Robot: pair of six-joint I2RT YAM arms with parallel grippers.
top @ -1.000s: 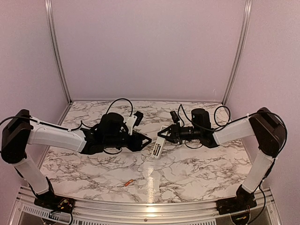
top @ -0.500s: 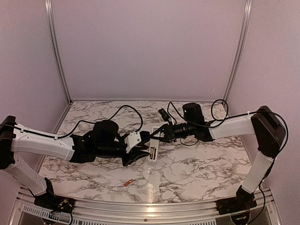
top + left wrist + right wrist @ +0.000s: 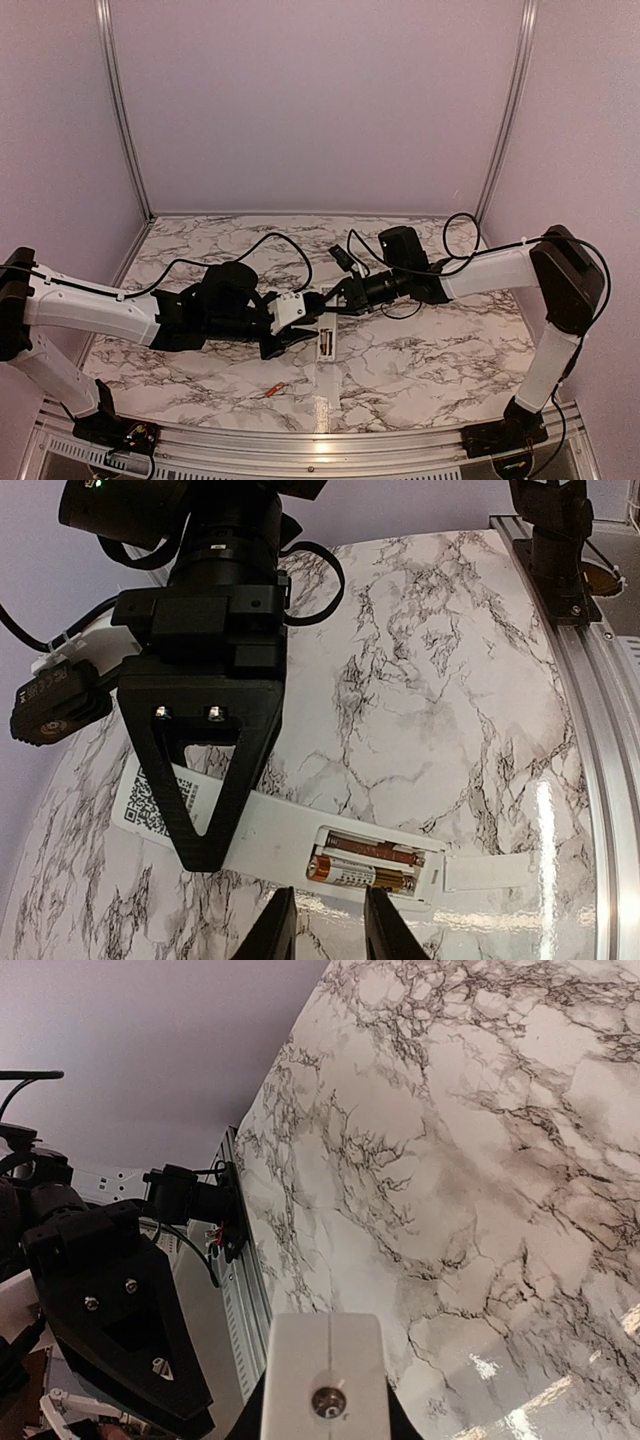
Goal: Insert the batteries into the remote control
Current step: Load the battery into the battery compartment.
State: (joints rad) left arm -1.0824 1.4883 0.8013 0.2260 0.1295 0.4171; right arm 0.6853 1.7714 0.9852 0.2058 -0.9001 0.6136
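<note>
Grey-veined marble table [image 3: 450,680] fills the workspace, closed in by plain lilac walls. At the bottom of the left wrist view, the left gripper [image 3: 328,925] shows its two fingertips a narrow gap apart with nothing between them. They point straight at the open battery compartment [image 3: 378,863], just short of its near edge. I judge that this stance suits nudging a cell home rather than carrying one.

Inside the compartment lie the batteries [image 3: 362,872]. A bright copper one sits in the slot nearer the left fingertips, and what looks like a darker second one sits in the slot beyond it. Whether the near one is fully seated I cannot tell.

The compartment belongs to the remote control [image 3: 275,830], turned back-side up so the slots face the left arm. The right gripper [image 3: 205,825] is clamped on the remote's other half, beside the code label [image 3: 150,805]. One black finger lies across the back and its partner is hidden underneath. The right wrist view shows the remote's white end pinched between the jaws. This hold seems meant to steady the remote while the other arm works at the slots.

Well apart from the remote, toward the arm bases, a loose battery [image 3: 270,391] lies on the marble.
</note>
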